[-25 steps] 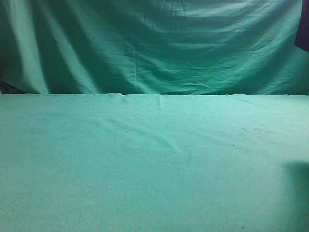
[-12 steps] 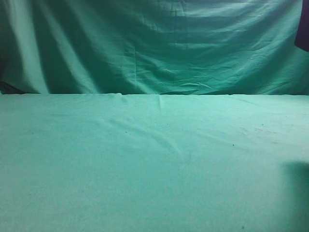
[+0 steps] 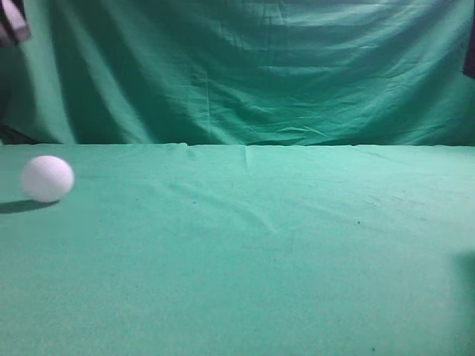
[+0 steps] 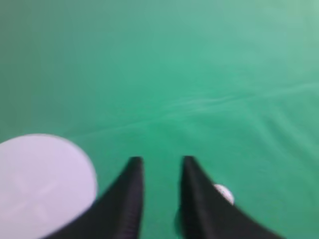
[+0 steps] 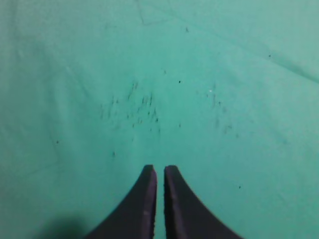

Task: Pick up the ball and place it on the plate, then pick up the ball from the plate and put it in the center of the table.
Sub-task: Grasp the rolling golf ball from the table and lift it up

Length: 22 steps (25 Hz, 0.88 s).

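Observation:
The ball (image 3: 47,179), a small white sphere, rests on the light green table (image 3: 245,245) at the far left of the exterior view. In the left wrist view a small white thing (image 4: 224,193) peeks out from behind the right finger of my left gripper (image 4: 160,162), which is open, empty and above the cloth. The ball (image 4: 42,184) lies to the left of that gripper. My right gripper (image 5: 160,169) is shut and empty over bare, speckled cloth. Part of my left gripper shows in the exterior view.
A darker green curtain (image 3: 245,67) hangs behind the table. My left gripper, dark and blurred, sits in the exterior view's top left corner. Another dark shape (image 3: 469,44) is at the right edge.
The ball has appeared on the left of the table, which was bare before. My left gripper has come into the top left corner. The shadow at the lower right has shrunk.

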### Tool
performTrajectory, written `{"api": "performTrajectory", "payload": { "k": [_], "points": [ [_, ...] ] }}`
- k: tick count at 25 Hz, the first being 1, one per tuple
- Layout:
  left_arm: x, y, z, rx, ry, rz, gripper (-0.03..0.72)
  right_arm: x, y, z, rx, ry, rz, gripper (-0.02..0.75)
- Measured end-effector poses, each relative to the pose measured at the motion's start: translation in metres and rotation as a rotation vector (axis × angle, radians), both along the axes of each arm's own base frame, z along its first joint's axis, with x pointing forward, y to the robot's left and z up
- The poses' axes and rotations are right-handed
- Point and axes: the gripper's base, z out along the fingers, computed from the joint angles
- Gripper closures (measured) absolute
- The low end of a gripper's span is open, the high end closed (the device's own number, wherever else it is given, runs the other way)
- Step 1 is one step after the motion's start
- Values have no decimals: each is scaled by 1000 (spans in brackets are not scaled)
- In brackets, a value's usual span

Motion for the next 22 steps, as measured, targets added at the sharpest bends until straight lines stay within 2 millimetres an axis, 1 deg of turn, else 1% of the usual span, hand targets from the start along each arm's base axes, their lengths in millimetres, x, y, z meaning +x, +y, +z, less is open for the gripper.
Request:
{"api": "performTrajectory", "payload": {
  "k": [1, 2, 3, 4, 7, 9, 10, 11, 12, 14, 16, 19, 22],
  "points": [
    [-3, -4, 8, -26, -24, -24, 548, -1, 0, -1, -6, 11, 4, 690],
    [-8, -7, 19, -54, -62, -53, 606, -2, -1, -1, -13, 20, 11, 690],
    [-12, -10, 28, -76, -92, -70, 636, -3, -1, -1, -18, 29, 13, 690],
    [-18, -11, 38, -89, -125, -81, 688, -4, -2, -1, -22, 37, 16, 690],
    [-35, -12, 65, -93, -216, -98, 688, -8, -3, 1, -30, 58, 20, 690],
    [-55, -13, 80, -93, -293, -116, 688, -13, -3, 3, -25, 84, 19, 690],
    [-65, -14, 83, -86, -331, -123, 688, -15, -3, 3, -22, 101, 20, 690],
    [-75, -16, 85, -80, -367, -128, 688, -18, -2, 4, -23, 117, 27, 690],
    [-91, -18, 88, -79, -407, -129, 688, -21, 1, 4, -25, 123, 42, 690],
    [-116, -20, 80, -72, -462, -123, 688, -28, 9, 6, -33, 125, 95, 690],
    [-140, -18, 73, -68, -519, -110, 688, -36, 23, 7, -36, 113, 171, 690],
    [-167, -15, 62, -63, -565, -91, 688, -46, 44, 9, -23, 74, 275, 690],
    [-194, -13, 48, -71, -594, -80, 688, -49, 56, 10, 18, 38, 305, 690]
  ]
}}
